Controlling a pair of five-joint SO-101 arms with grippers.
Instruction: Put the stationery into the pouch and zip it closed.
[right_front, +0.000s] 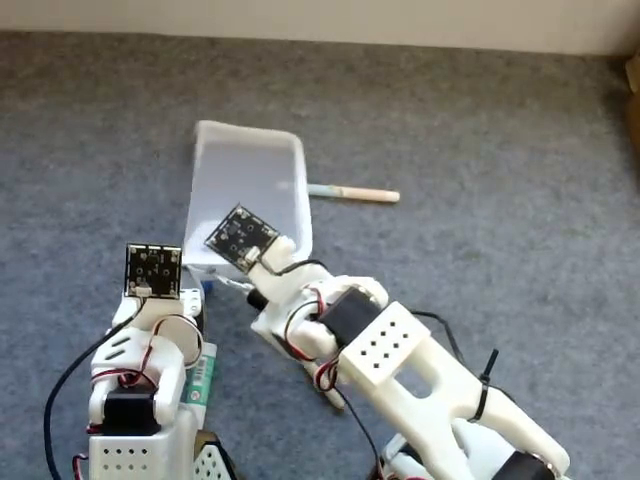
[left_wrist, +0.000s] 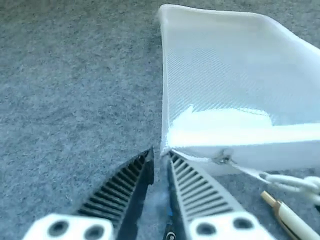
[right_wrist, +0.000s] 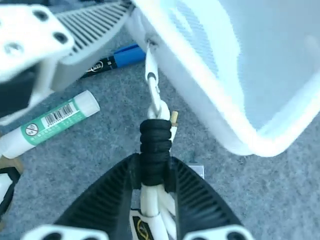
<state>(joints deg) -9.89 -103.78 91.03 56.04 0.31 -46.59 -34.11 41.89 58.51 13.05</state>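
Pouch (right_front: 248, 190), white mesh, lies on the grey bench (right_front: 500, 120) just ahead of both arms. At the pouch's near left corner sits the left pincer (left_wrist: 160, 154), its ribbed fingers (left_wrist: 200, 192) drawn almost together with the tips nipping that corner. A green-labelled glue stick (right_wrist: 55, 120) and a blue marker (right_wrist: 115, 57) lie on the bench outside the pouch, nearer the arms than its near edge and beside the left arm. Along the pouch's near edge, the right pincer (right_wrist: 155, 161) is clamped on the zip pull (right_wrist: 156, 145), a black-wrapped cord running to the metal slider (right_wrist: 151, 70) at the pouch's corner. A cream pen (left_wrist: 290, 222) lies just beside that cord. Right of the pouch, touching its side, rests a pale pen (right_front: 352, 193).
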